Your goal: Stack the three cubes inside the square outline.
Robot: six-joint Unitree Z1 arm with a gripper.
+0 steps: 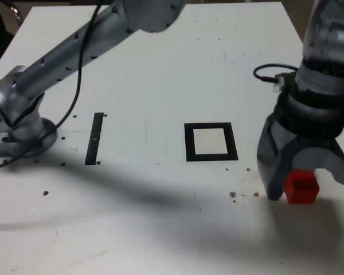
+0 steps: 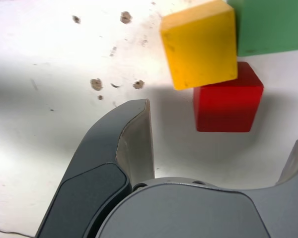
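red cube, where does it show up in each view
Exterior view: red cube low at the exterior view's right, by the open jaws of the gripper.
Wrist view: red cube on the table just beyond the jaws, yellow cube overlapping it.
Shared landmark: the dark jaws.

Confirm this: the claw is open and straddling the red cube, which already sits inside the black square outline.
Not quite. The claw is open but not yet around the red cube, and the exterior view shows that cube on bare table, to the right of the square outline, whose white centre holds nothing.
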